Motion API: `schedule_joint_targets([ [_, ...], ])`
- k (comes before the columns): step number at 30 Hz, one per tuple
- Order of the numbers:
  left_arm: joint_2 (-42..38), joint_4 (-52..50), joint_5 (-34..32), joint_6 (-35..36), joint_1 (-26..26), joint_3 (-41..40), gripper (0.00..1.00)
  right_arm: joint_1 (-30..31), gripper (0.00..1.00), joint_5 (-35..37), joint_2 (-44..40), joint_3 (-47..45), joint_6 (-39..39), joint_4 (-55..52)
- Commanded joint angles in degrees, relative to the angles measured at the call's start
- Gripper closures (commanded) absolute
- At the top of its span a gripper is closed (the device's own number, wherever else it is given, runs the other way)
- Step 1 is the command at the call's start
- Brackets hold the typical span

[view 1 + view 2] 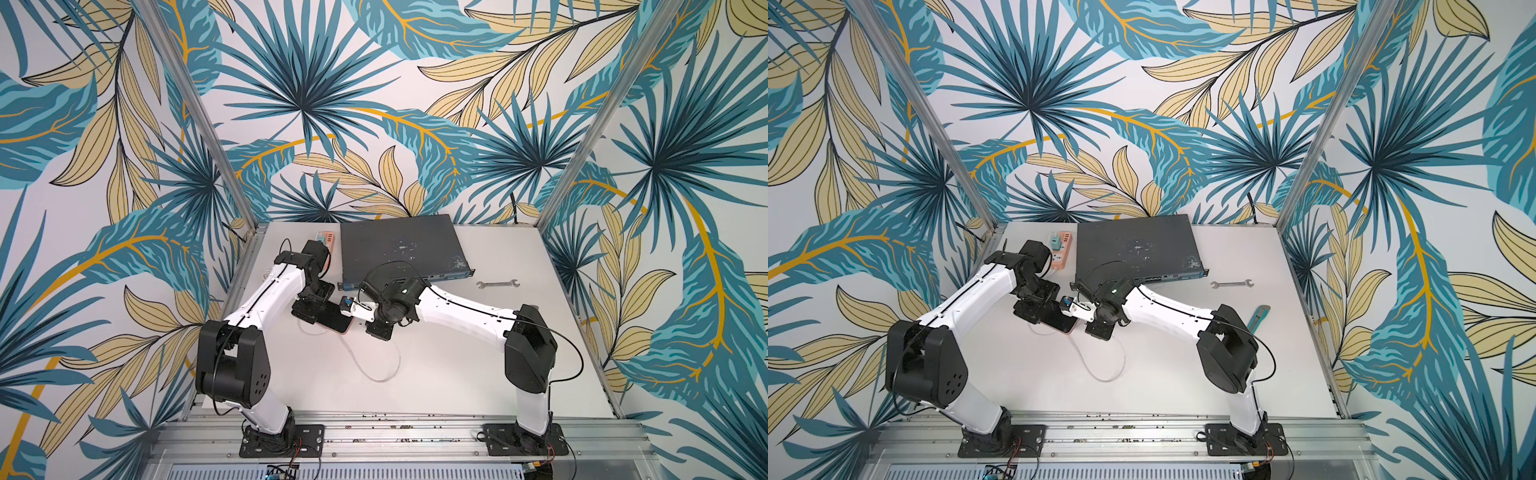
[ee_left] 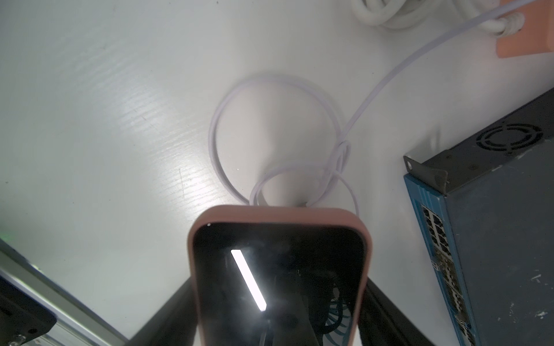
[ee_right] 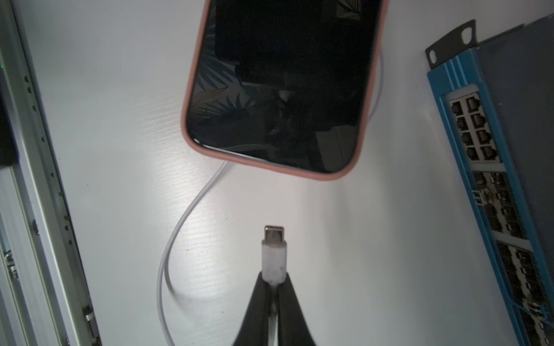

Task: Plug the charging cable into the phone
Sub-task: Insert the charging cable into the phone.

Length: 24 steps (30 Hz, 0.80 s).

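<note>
The phone, black glass in a pinkish rim, sits left of the table's middle in both top views. My left gripper is shut on the phone, one finger against each long side. The charging cable loops across the table, and its coils run under the phone. My right gripper is shut on the cable's white plug. The metal tip points at the phone's near short edge, a small gap away.
A dark grey network switch lies at the back, close beside both grippers. An orange power strip with a thick white cord sits back left. A wrench and a utility knife lie to the right.
</note>
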Motion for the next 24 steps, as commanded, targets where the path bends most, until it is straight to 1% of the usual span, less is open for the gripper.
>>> schedule_joint_targets([
  [1,-2.2,-0.2,0.4,0.0,0.4,-0.3,1.00,0.5,1.00,1.7,1.4,2.4,-0.6,-1.9],
  [8,-1.8,0.0,1.2,-0.2,0.4,-0.4,1.00,1.3,1.00,2.1,3.2,5.0,-0.2,-2.5],
  [24,-0.7,0.3,2.0,-0.1,0.3,0.5,1.00,1.7,1.00,1.1,3.7,4.9,-0.5,-2.6],
])
